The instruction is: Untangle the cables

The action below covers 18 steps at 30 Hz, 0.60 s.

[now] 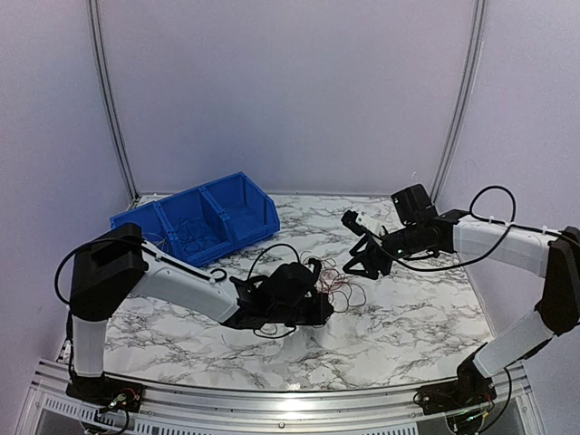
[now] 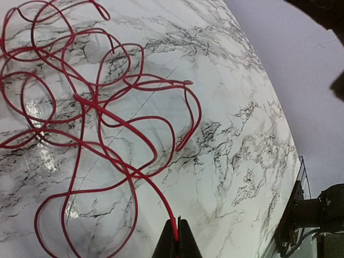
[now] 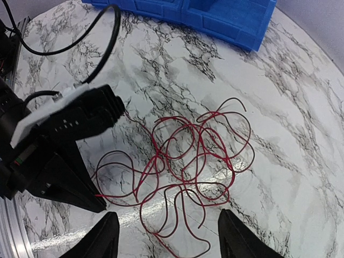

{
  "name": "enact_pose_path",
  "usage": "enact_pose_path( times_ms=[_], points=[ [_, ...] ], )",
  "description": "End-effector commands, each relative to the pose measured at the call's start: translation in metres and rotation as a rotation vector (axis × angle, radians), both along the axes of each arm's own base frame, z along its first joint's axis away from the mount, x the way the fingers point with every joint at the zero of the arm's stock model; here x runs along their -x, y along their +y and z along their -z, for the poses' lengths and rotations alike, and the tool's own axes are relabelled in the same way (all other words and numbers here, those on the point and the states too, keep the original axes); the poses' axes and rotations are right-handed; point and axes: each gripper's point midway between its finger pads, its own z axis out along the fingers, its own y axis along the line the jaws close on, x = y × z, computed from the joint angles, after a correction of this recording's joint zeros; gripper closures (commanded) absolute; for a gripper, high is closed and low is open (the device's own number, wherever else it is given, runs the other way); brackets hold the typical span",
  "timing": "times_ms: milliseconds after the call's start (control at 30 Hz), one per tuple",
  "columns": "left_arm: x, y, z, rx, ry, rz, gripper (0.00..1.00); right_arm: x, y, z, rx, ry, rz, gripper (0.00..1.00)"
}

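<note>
Presently, top view: the cables [image 1: 340, 283] lay as one loose red tangle on the marble table [image 1: 426, 317], right of the blue bin [image 1: 195, 217] and nearer the arm bases than it, apart from the bin. The left gripper [image 1: 322, 304] sat low at the edge of the tangle. Its jaw state could not be read from above. The right gripper [image 1: 361, 265] hung over the side of the tangle farthest from the bin.

Left wrist view: the left gripper [image 2: 177, 239] stood pressed together, pinching a single red strand. From the tips the strand ran up into the knot of crossing loops [image 2: 97, 102], which rested flat on the table [image 2: 242, 134]. The bin was out of this view.

Right wrist view: the right gripper [image 3: 172, 242] was spread wide and empty above the tangle [image 3: 188, 156], with the bin [image 3: 215, 16] beyond it. The left gripper [image 3: 70, 134] held the strand at what looked like a free end.

Judgement: the step in hand was the first grasp, with one strand secured and nothing yet drawn out. The next move calls for the left arm to draw its strand slowly away from the heap. The right arm should come down to pin or pinch a crossing loop, or the whole tangle will likely drag along. The wire is thin and may slip from the pinch.
</note>
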Motion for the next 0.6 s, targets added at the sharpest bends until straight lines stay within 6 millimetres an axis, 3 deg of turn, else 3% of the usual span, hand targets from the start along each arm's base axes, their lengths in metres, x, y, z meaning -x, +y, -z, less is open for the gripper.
enact_pose_path(
  times_ms=[0, 267, 400, 567],
  points=[
    [-0.010, 0.027, -0.075, 0.050, -0.131, -0.049, 1.00, -0.005, 0.003, -0.006, -0.012, -0.021, -0.007, 0.37],
    [-0.033, 0.097, -0.186, -0.086, -0.384, -0.121, 1.00, -0.008, 0.003, -0.005, -0.008, -0.020, -0.001, 0.37],
    [-0.064, 0.129, -0.238, -0.107, -0.481, -0.200, 1.00, -0.009, 0.002, -0.004, -0.005, -0.022, 0.005, 0.37],
    [-0.106, 0.147, -0.312, -0.073, -0.618, -0.274, 1.00, -0.011, 0.001, -0.003, 0.003, -0.024, 0.013, 0.37]
  ],
)
